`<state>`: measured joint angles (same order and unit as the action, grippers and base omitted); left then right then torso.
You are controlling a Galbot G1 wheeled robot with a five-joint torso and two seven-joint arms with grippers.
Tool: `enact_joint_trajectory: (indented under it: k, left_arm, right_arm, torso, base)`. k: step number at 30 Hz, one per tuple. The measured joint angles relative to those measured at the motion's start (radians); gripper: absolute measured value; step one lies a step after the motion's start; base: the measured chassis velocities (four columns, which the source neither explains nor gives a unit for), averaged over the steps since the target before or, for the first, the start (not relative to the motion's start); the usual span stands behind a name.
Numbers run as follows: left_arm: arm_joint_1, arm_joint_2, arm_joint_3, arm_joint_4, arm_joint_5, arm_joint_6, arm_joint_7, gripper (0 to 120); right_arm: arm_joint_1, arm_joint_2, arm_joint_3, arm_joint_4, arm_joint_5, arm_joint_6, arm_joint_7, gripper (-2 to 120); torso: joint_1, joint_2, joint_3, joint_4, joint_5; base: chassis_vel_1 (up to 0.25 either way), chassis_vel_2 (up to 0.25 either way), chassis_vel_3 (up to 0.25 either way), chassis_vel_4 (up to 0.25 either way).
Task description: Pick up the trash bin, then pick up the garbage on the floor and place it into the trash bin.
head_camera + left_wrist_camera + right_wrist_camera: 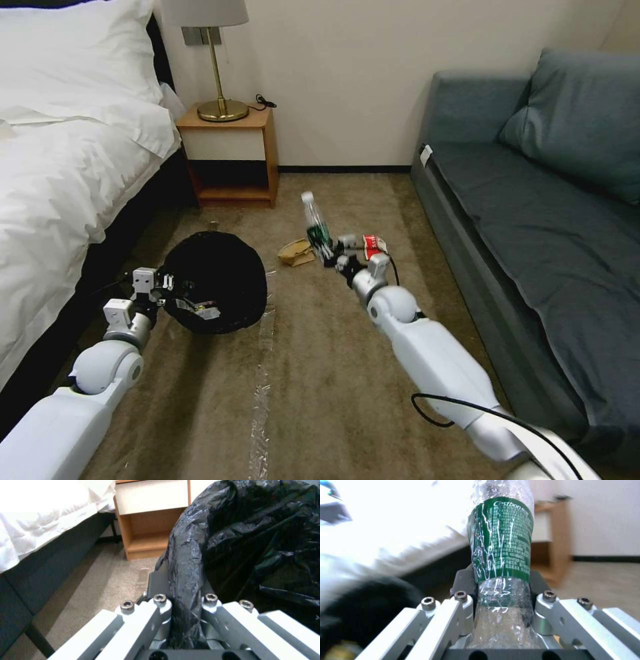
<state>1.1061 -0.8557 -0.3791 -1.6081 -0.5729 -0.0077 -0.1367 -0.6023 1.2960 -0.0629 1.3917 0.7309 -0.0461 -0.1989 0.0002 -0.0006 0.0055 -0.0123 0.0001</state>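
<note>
Head view: right gripper (pixel 331 255) is clamping the clear green-labelled plastic bottle (pixel 315 223), lifted above tan carpet floor (pixel 333 373). Left gripper (pixel 175 288) is pinching the black-bagged round bin's (pixel 217 280) rim. Advice: carry bottle over the opening before releasing.

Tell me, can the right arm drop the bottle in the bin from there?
Probably yes. The right gripper is shut on the bottle, and the left gripper holds the bin close beside it, mouth tipped open. Only a crumpled tan paper bag on the floor lies between them.
</note>
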Motion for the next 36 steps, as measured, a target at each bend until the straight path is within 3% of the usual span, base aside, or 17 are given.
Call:
enact_joint_trajectory:
  k: [5, 9, 22, 26, 36]
  left_arm:
    - [0.008, -0.007, -0.007, -0.013, 0.003, 0.003, -0.018, 4]
    - [0.056, -0.009, -0.046, -0.053, 0.006, 0.011, -0.039, 4]
    - [0.073, -0.011, -0.054, -0.095, 0.003, 0.025, -0.061, 4]
    - [0.073, -0.025, -0.055, -0.092, 0.004, 0.023, -0.061, 4]
    - [0.070, -0.053, -0.058, -0.087, 0.007, 0.018, -0.061, 4]
  right_arm:
    - [-0.009, -0.011, -0.064, 0.105, 0.092, -0.034, -0.002, 20]
    - [-0.009, 0.027, -0.160, 0.127, 0.109, -0.039, -0.011, 20]
    - [-0.022, 0.130, -0.286, 0.000, 0.051, 0.012, -0.011, 20]
    - [-0.018, 0.143, -0.332, -0.061, -0.026, 0.090, 0.016, 22]
    - [-0.022, 0.122, -0.340, -0.081, -0.046, 0.114, 0.014, 57]
  torso:
    - [0.000, 0.000, 0.000, 0.0001, 0.0000]
    - [0.000, 0.000, 0.000, 0.0006, -0.0001]
    - [0.000, 0.000, 0.000, 0.0004, -0.0003]
    - [0.000, 0.000, 0.000, 0.0003, -0.0002]
    - [0.000, 0.000, 0.000, 0.0000, -0.0001]
  base:
    - [0.000, 0.000, 0.000, 0.000]
    - [0.000, 0.000, 0.000, 0.000]
    - [0.000, 0.000, 0.000, 0.000]
    - [0.000, 0.000, 0.000, 0.000]
    - [0.000, 0.000, 0.000, 0.000]
